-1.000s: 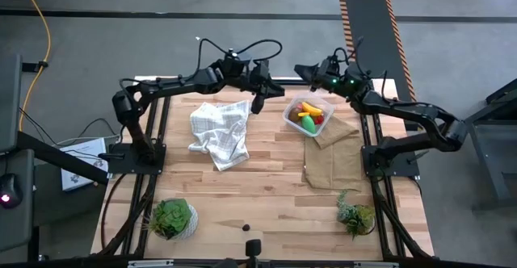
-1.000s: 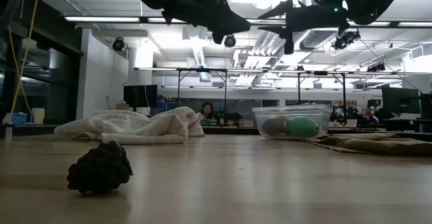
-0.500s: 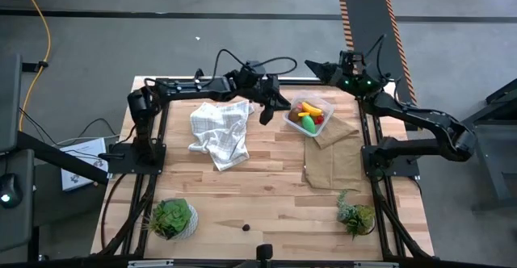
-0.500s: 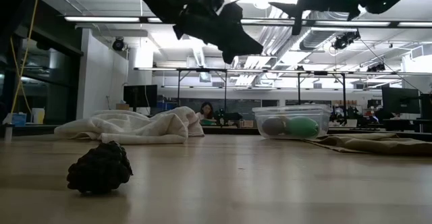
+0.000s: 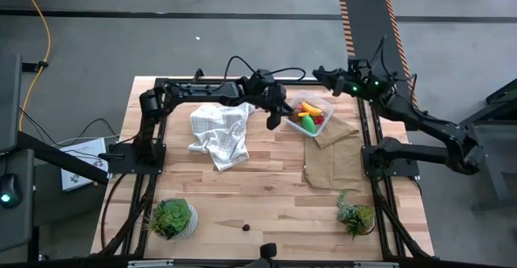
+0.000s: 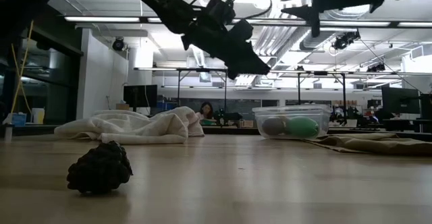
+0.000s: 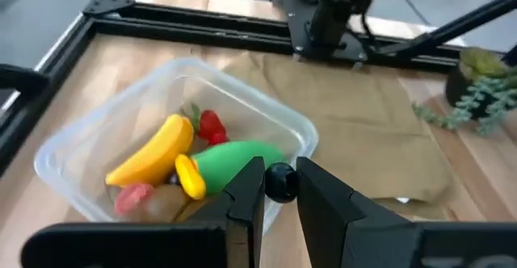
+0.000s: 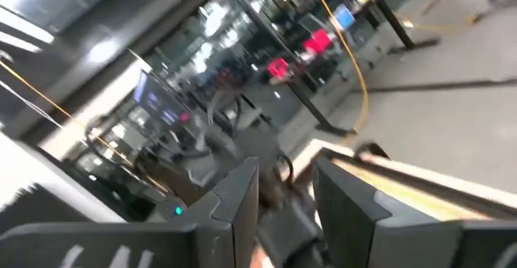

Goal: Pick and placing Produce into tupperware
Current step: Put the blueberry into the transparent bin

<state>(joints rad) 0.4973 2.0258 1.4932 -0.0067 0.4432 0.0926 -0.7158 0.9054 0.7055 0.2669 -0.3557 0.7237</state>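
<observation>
Overhead view: evenly lit, sharp, only soft shadows under the arms on the table [image 5: 266,195].
Low view: strip ceiling lights [image 6: 121,19] glare; both arms read as black silhouettes; the near dark berry [image 6: 100,168] is soft.
Left wrist view: bright, slightly soft.
Right wrist view: heavily motion-blurred, room lights smeared.

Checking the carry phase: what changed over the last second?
The left gripper, shut on a small dark berry, swung from beside the checked cloth toward the tupperware and now hangs just short of its rim. The right gripper drew back toward its own side of the table and rose slightly. Produce in the tupperware, both cloths and the loose berry stayed put.
</observation>
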